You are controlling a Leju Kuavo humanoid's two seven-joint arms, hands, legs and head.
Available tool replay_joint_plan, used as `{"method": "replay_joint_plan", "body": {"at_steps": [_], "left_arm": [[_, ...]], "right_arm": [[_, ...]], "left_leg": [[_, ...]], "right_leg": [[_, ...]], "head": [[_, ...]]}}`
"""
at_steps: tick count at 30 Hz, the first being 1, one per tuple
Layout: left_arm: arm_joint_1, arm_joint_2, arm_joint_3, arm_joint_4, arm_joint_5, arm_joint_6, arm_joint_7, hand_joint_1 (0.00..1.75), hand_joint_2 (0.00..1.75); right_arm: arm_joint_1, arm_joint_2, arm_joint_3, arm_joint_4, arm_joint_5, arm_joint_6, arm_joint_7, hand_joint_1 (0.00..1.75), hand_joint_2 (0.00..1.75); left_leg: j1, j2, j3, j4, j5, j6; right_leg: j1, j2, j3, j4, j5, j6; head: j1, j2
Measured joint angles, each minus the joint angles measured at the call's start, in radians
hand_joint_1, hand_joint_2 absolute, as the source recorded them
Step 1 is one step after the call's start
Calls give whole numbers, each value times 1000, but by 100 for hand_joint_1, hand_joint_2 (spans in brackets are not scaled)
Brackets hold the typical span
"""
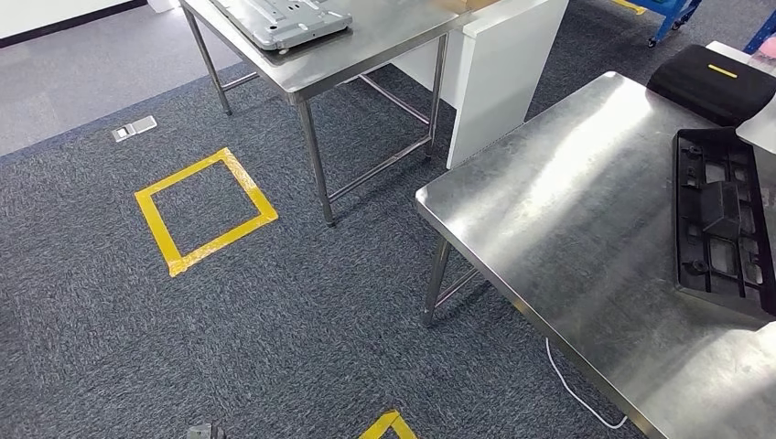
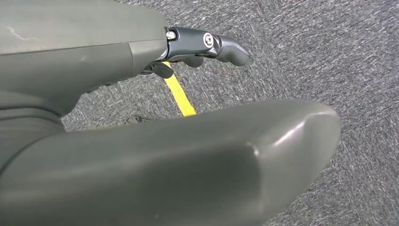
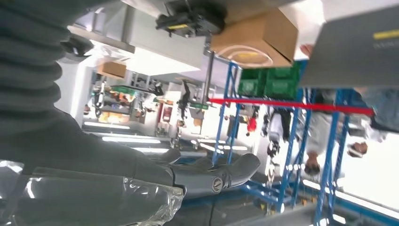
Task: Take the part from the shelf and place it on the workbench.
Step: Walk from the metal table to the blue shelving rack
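Start on your left: the left hand (image 2: pixel 141 117) hangs over the grey carpet (image 1: pixel 274 311) above a strip of yellow tape (image 2: pixel 179 94), its fingers (image 2: pixel 221 46) extended and apart with nothing in them. In the head view a yellow tape square (image 1: pixel 203 212) lies on the floor there, and behind it stands a far steel table (image 1: pixel 366 46) carrying a grey metal plate (image 1: pixel 284 20).

Further right, the black moulded part (image 1: pixel 723 219) lies flat on the near steel tabletop (image 1: pixel 567 219), close to its right side, with a black case (image 1: pixel 714 84) just beyond it. By my reading the placing looks done, so the step in hand is to draw clear: lift the right arm away without dragging the part.

The right hand (image 3: pixel 155 179) points towards blue racking (image 3: pixel 287 155), a cardboard box (image 3: pixel 263 35) and people standing beyond it. Clear wrap shows near its palm; its fingers (image 3: pixel 226 174) are open and grip nothing.

Mind the tabletop's near corner, its legs (image 1: pixel 437 279) and the white cable (image 1: pixel 576 389) trailing beneath when you step back.
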Motion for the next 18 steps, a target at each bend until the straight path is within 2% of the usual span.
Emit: {"method": "replay_joint_plan", "body": {"at_steps": [2,3,4,6,7,8,9,11,12,13,14,15,16,18], "left_arm": [[0,-3,1,0,0,0,1,0,0],[0,-4,1,0,0,0,1,0,0],[0,-6,2,0,0,0,2,0,0],[-1,-9,3,0,-1,0,3,0,0],[0,-11,3,0,-1,0,4,0,0],[0,-12,3,0,-1,0,4,0,0],[0,-13,4,1,-1,0,4,0,0],[0,-12,4,0,-1,-1,5,0,0],[0,-11,4,1,-1,-1,5,0,0],[1,-9,4,1,-2,-1,5,0,0],[2,-7,5,1,-3,-1,5,0,0],[3,-7,5,1,-4,-1,4,0,0],[3,-6,5,1,-6,-2,4,0,0],[2,-7,5,2,-7,-4,4,0,0]], "right_arm": [[-1,-5,0,-3,3,-20,-6,0,175],[-2,-8,0,-4,5,-26,-7,0,175],[-3,-12,0,-4,7,-30,-8,0,175],[-4,-17,0,-4,8,-33,-8,0,175],[-1,-19,0,-4,8,-33,-8,0,175],[2,-19,0,-4,8,-33,-8,0,175],[5,-19,0,-3,8,-33,-8,0,175],[6,-18,0,-2,8,-33,-8,0,175],[3,-18,0,0,8,-33,-9,0,175],[2,-16,0,3,8,-33,-9,0,175],[3,-14,0,5,8,-33,-10,0,175],[5,-13,0,6,8,-34,-10,0,175],[9,-13,0,6,8,-34,-10,0,175],[12,-17,0,6,8,-35,-10,0,175]], "left_leg": [[10,0,20,-37,17,19],[16,0,32,-58,29,26],[22,0,42,-74,39,30],[25,1,44,-81,44,29],[28,1,42,-81,45,25],[31,0,40,-80,45,20],[36,0,37,-78,45,11],[45,3,27,-60,39,-14],[47,5,18,-41,29,-29],[47,9,11,-24,18,-41],[47,13,7,-11,9,-51],[49,17,6,-3,2,-58],[52,19,7,-3,-1,-63],[58,8,-2,27,-25,-66]], "right_leg": [[1,0,0,-2,-1,6],[5,2,-9,18,-13,4],[6,6,-33,66,-37,0],[2,14,-93,193,-91,-2],[-1,15,-117,241,-107,3],[-7,15,-122,251,-106,13],[-15,15,-110,226,-93,27],[-37,0,-46,102,-50,62],[-41,-8,-19,53,-34,68],[-43,-14,-4,26,-28,63],[-41,-14,-2,25,-29,49],[-37,-4,-4,34,-30,31],[-36,6,-8,42,-32,19],[-31,23,-13,51,-32,4]], "head": [[0,0],[0,0],[1,0],[1,0],[1,0],[1,0],[1,0],[2,0],[4,0],[3,0],[2,0],[-1,0],[-4,0],[-7,0]]}}
